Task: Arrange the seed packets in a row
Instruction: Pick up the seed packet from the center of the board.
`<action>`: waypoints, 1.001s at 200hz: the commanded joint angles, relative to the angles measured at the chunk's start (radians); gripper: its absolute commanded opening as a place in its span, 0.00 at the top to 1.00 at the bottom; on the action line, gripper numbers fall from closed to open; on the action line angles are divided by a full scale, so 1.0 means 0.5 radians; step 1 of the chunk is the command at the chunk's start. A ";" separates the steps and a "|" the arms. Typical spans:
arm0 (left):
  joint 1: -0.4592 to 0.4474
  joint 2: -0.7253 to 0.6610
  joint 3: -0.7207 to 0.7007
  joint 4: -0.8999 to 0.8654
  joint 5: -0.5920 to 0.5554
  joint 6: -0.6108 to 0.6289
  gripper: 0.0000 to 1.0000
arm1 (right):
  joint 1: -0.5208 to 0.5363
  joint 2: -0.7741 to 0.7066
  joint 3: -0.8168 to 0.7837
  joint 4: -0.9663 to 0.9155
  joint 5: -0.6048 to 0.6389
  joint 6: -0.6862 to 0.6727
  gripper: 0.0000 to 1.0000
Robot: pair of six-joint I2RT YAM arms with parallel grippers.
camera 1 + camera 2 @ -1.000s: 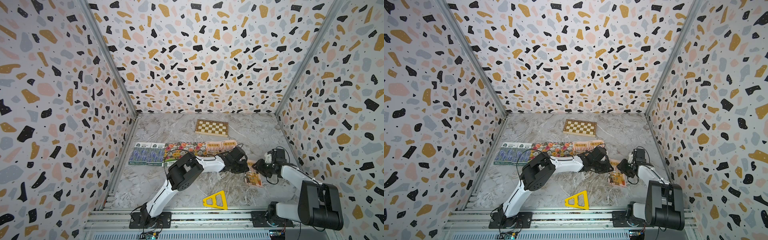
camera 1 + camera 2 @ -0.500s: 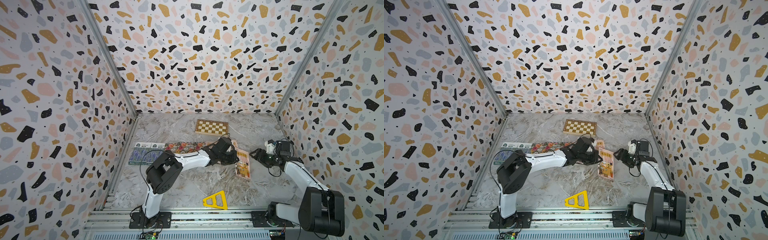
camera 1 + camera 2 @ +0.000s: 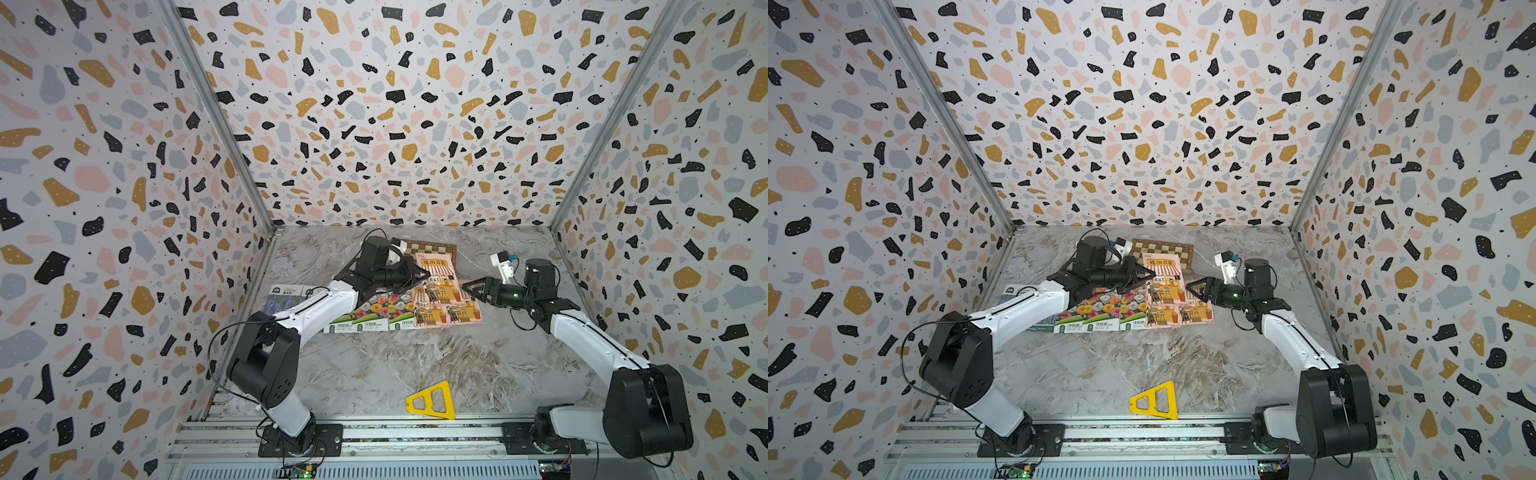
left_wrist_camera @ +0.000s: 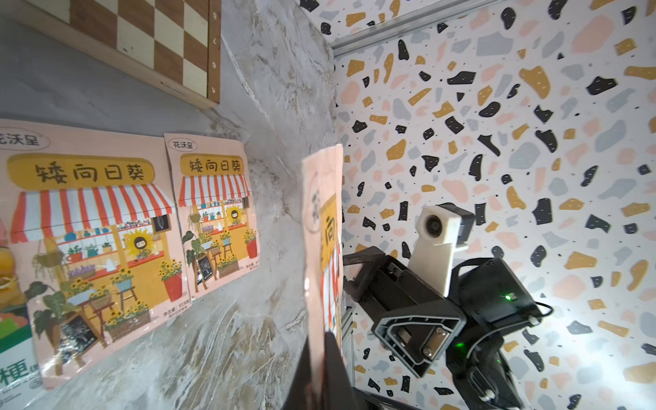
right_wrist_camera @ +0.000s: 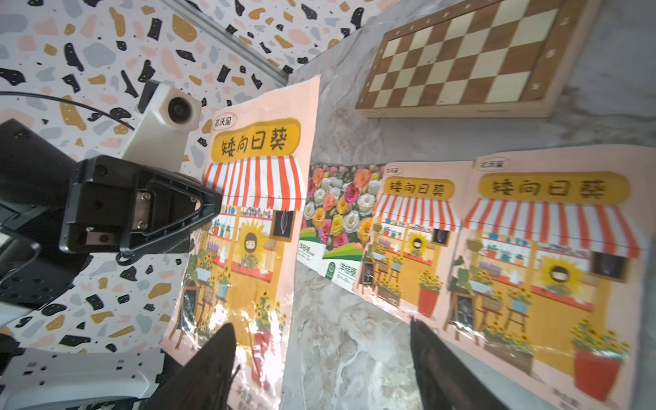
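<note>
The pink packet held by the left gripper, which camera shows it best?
The right wrist view: the held pink packet faces the lens, its front nearly whole, the left gripper pinching one edge. The left wrist view sees that packet almost edge-on. In both top views the packet is small.

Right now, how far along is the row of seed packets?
Mostly done: the lavender packets, three flower packets and two pink shop packets lie side by side. In hand: the left claw is shut on the third pink packet, held on edge above the row's pink end; the right claw is open beside it. Left: laying that packet flat at the row's end.
</note>
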 commanded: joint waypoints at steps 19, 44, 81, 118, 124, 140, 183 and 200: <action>0.095 -0.137 -0.049 0.074 0.236 -0.039 1.00 | 0.113 0.126 0.142 0.297 -0.170 0.241 0.25; 0.111 -0.155 -0.044 0.070 0.282 -0.015 1.00 | 0.154 0.187 0.222 0.364 -0.204 0.312 0.31; 0.115 -0.164 -0.032 0.035 0.323 0.040 1.00 | 0.171 0.276 0.295 0.486 -0.280 0.439 0.44; 0.118 -0.168 -0.025 -0.003 0.326 0.072 1.00 | 0.177 0.313 0.317 0.549 -0.314 0.496 0.58; 0.118 -0.172 -0.029 -0.006 0.326 0.075 1.00 | 0.177 0.315 0.317 0.550 -0.314 0.499 0.60; 0.118 -0.172 -0.029 -0.009 0.332 0.081 1.00 | 0.177 0.320 0.317 0.556 -0.315 0.509 0.65; 0.118 -0.188 -0.046 -0.049 0.296 0.089 1.00 | 0.177 0.330 0.318 0.615 -0.377 0.529 0.85; 0.121 -0.205 -0.025 -0.177 0.235 0.171 0.99 | 0.178 0.309 0.328 0.604 -0.380 0.493 0.96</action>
